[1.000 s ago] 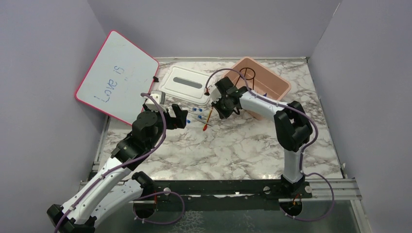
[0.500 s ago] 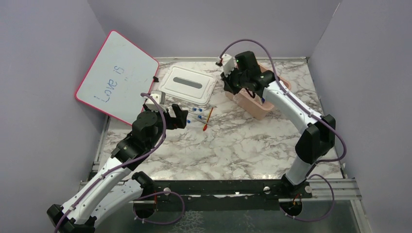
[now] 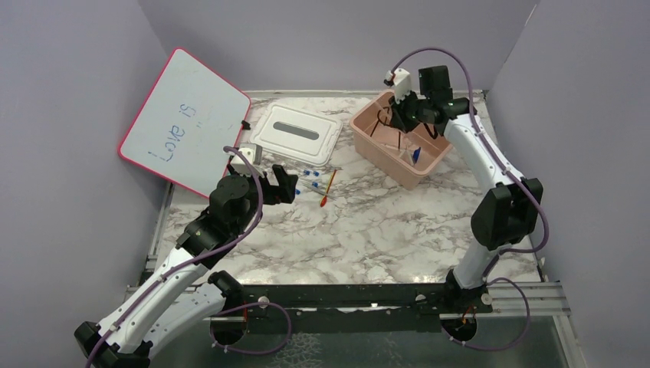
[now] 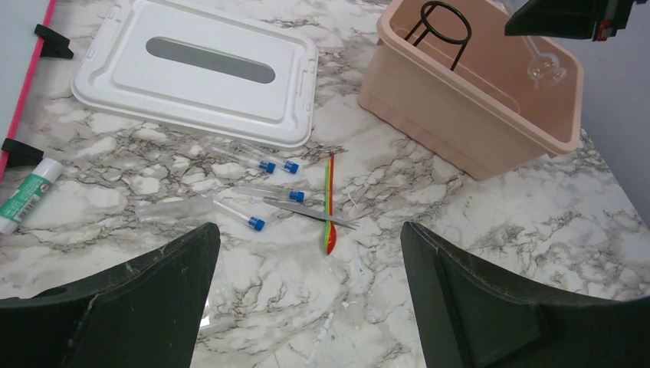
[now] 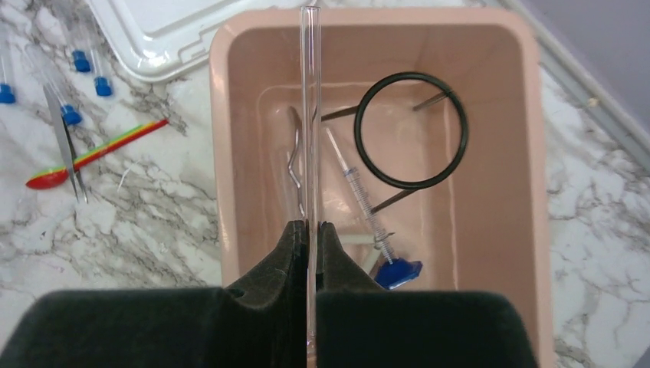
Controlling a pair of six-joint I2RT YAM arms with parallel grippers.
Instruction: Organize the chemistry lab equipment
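Note:
My right gripper [image 5: 313,230] is shut on a clear glass tube [image 5: 310,115] and holds it over the pink bin [image 5: 218,153]. In the bin lie the black wire ring stand [image 5: 410,130], a syringe with a blue end [image 5: 397,272] and a bent metal piece. In the top view the right gripper [image 3: 406,107] hangs above the bin [image 3: 387,157]. My left gripper [image 3: 280,184] is open and empty, just short of the loose items. Before it on the table lie blue-capped glass tubes [image 4: 257,222], metal tweezers [image 4: 306,211] and the thin orange-red stick [image 4: 330,203].
The bin's white lid [image 4: 192,69] lies flat behind the tubes. The pink-framed whiteboard [image 3: 184,119] leans at the back left. A glue stick [image 4: 27,195] lies at its foot. Purple walls close in the back and both sides.
My right arm has swung from the table's middle, near the stick, to the back right over the pink bin, carrying the glass tube. The left arm has stayed put.

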